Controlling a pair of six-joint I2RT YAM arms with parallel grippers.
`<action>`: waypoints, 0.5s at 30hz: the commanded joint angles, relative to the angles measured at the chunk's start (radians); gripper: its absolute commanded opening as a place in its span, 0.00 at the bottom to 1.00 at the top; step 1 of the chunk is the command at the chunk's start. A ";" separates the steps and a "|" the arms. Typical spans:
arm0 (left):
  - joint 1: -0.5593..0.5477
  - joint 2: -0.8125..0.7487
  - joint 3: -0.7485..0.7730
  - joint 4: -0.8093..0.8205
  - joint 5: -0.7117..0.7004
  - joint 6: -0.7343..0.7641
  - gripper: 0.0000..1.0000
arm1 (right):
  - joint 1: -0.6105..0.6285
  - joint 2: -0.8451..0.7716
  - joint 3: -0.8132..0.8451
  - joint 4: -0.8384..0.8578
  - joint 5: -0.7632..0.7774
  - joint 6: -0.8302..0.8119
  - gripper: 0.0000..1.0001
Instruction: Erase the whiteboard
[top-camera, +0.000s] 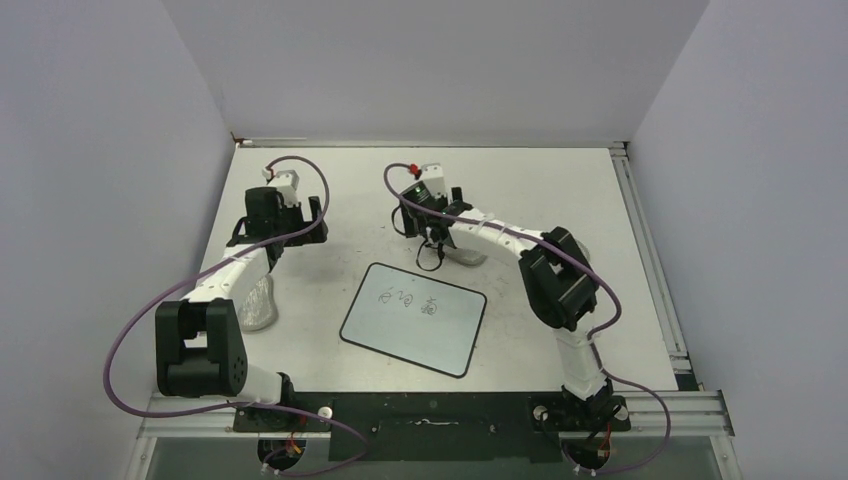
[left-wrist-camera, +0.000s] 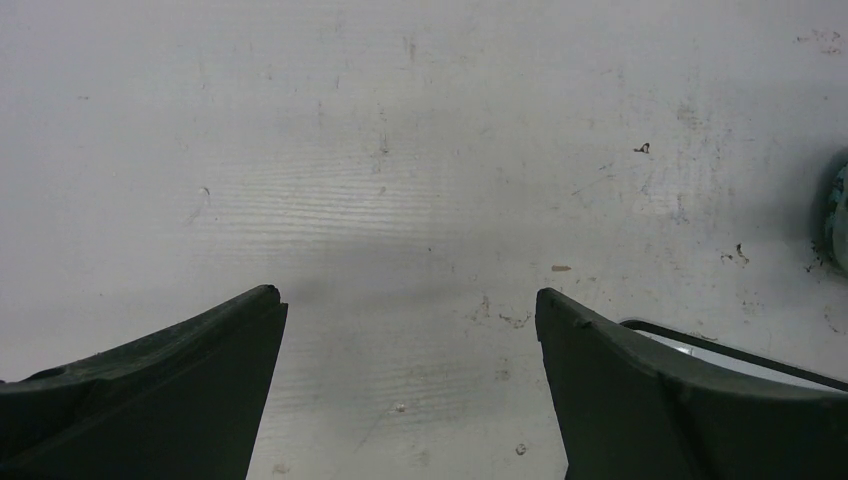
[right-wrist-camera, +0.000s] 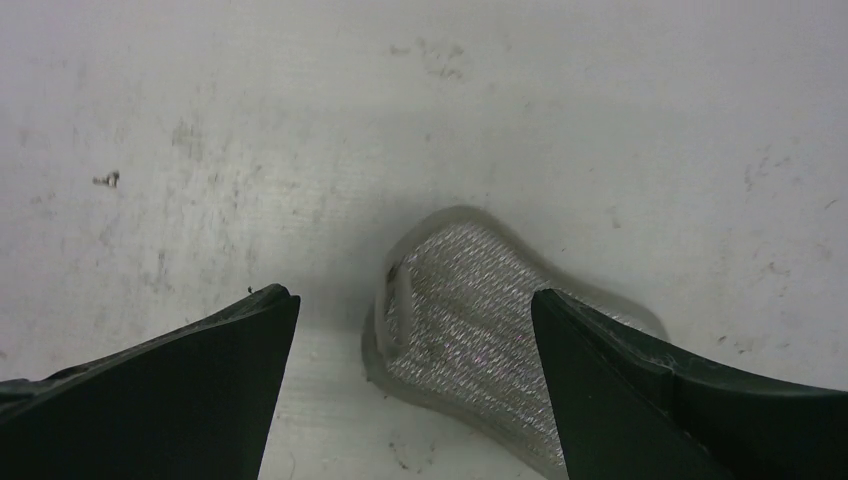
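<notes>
The whiteboard (top-camera: 413, 318) lies flat at the table's middle front, white with a thin black rim, with small dark scribbles (top-camera: 405, 299) near its far edge. One rim corner (left-wrist-camera: 720, 350) shows in the left wrist view behind the right finger. My right gripper (top-camera: 440, 250) is open, just beyond the board's far edge, low over a grey peanut-shaped woven pad (top-camera: 466, 256). In the right wrist view the pad (right-wrist-camera: 470, 310) lies between the spread jaws of the gripper (right-wrist-camera: 412, 298), partly under the right finger. My left gripper (top-camera: 292, 232) is open and empty over bare table (left-wrist-camera: 405, 298), left of the board.
A second pale grey lump (top-camera: 258, 303) lies on the table beside the left arm's forearm. A dark rounded thing (left-wrist-camera: 838, 215) shows at the right edge of the left wrist view. The table surface (top-camera: 560, 190) is scuffed; grey walls enclose three sides.
</notes>
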 joint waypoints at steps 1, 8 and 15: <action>0.006 -0.020 0.052 -0.034 -0.001 0.002 0.96 | 0.046 0.053 0.035 -0.053 0.044 0.028 0.91; 0.007 -0.015 0.049 -0.061 -0.012 0.017 0.96 | 0.049 0.109 0.061 -0.062 0.040 0.032 0.88; 0.006 -0.022 0.041 -0.085 0.010 0.019 0.96 | 0.047 0.122 0.052 -0.058 0.032 0.028 0.58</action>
